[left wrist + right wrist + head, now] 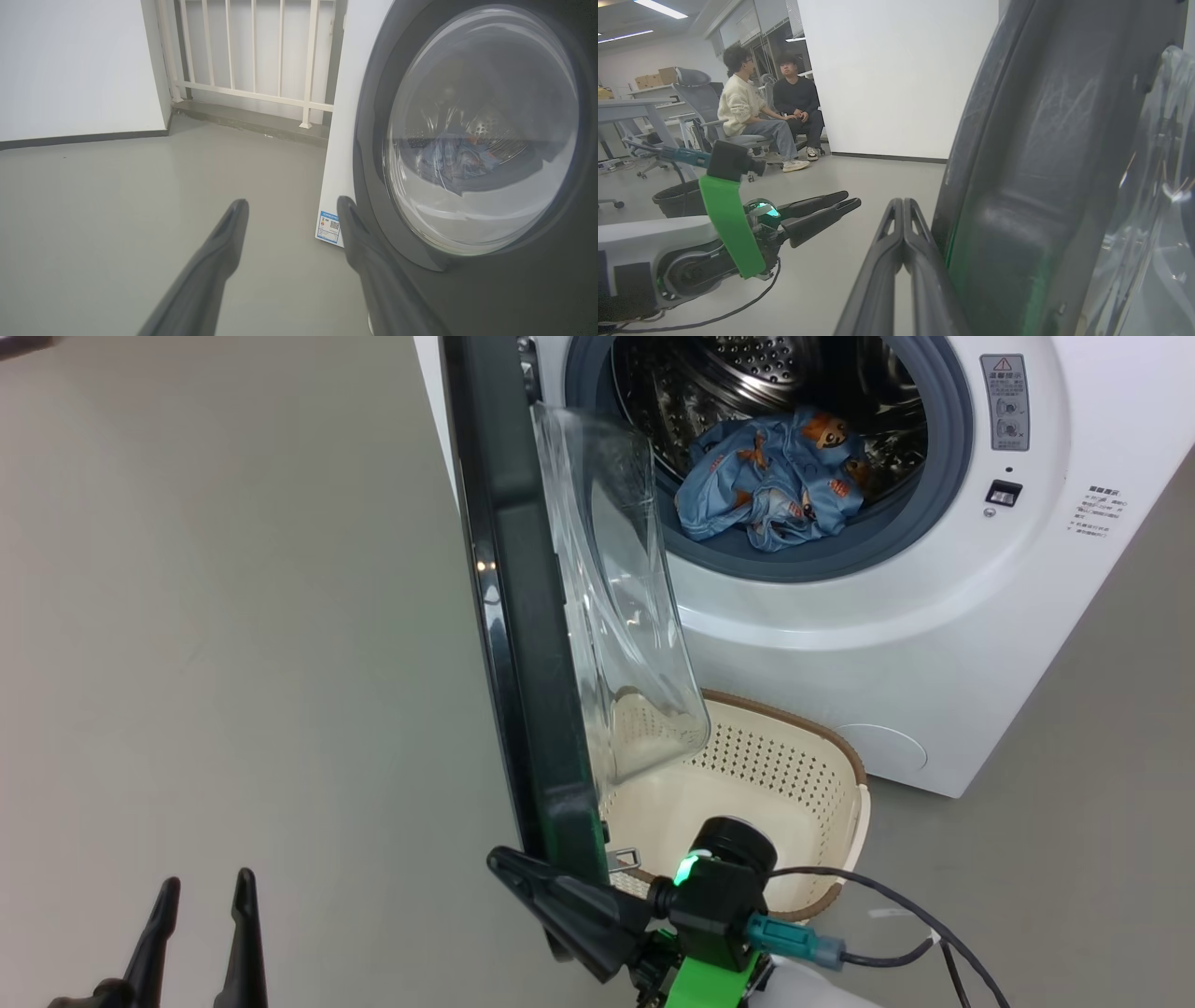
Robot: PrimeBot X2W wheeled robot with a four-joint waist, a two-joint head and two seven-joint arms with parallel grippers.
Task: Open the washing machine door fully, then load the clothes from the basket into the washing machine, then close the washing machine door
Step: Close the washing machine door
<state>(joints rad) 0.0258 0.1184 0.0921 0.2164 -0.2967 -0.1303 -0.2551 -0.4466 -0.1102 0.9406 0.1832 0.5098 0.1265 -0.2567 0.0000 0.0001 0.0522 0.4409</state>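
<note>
The washing machine point(934, 644) stands at the upper right with its door point(523, 616) swung out edge-on toward me. Blue bear-print clothes point(775, 476) lie in the steel drum. The basket point(831, 775) sits on the floor under the door, and its visible inside holds no clothes. My right gripper point(495, 856) is shut on nothing, its tips at the door's lower rim point(1041, 163); contact is unclear. My left gripper point(207, 887) is open at the lower left, facing the door's outer face point(373, 116), where the clothes point(458, 154) show through the glass.
Grey floor lies to the left of the door. A white railing point(252, 56) and a wall stand behind the machine's side point(348, 93). Two people point(770, 107) sit on chairs far off, near desks and a dark bin point(677, 200). My left gripper point(852, 199) hovers well apart from the right one point(903, 203).
</note>
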